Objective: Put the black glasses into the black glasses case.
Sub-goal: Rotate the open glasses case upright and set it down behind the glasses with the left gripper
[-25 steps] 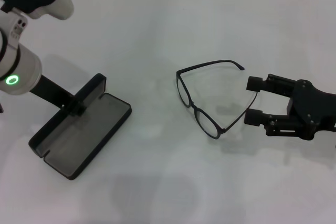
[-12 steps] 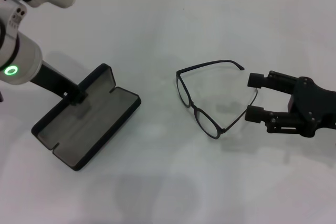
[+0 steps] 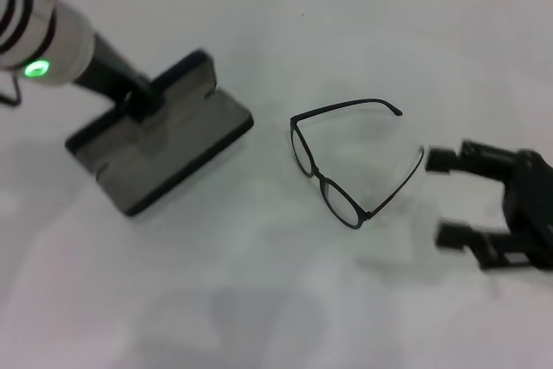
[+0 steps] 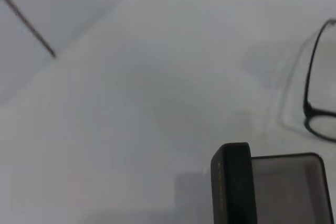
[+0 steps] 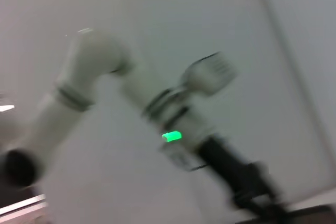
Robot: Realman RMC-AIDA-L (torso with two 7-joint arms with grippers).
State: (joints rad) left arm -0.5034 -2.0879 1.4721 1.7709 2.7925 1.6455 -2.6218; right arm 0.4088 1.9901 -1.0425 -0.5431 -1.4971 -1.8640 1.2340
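Observation:
The black glasses (image 3: 318, 177) lie unfolded on the white table, temple arms spread toward the right. To their left the black glasses case (image 3: 181, 144) stands open, grey lining up, and my left gripper (image 3: 143, 101) is shut on its raised lid edge. My right gripper (image 3: 449, 198) hovers open just right of the glasses, its fingers apart and holding nothing. The left wrist view shows the black glasses case (image 4: 233, 187) close up, with part of the black glasses (image 4: 307, 106) beyond it.
The white table (image 3: 259, 300) stretches on all sides, with its back edge along the top of the head view. My left arm (image 5: 170, 136) with its green light appears blurred in the right wrist view.
The left gripper has carried the open case up and to the right, closer to the glasses. The right gripper has drawn back to the right and down, away from the temple arm.

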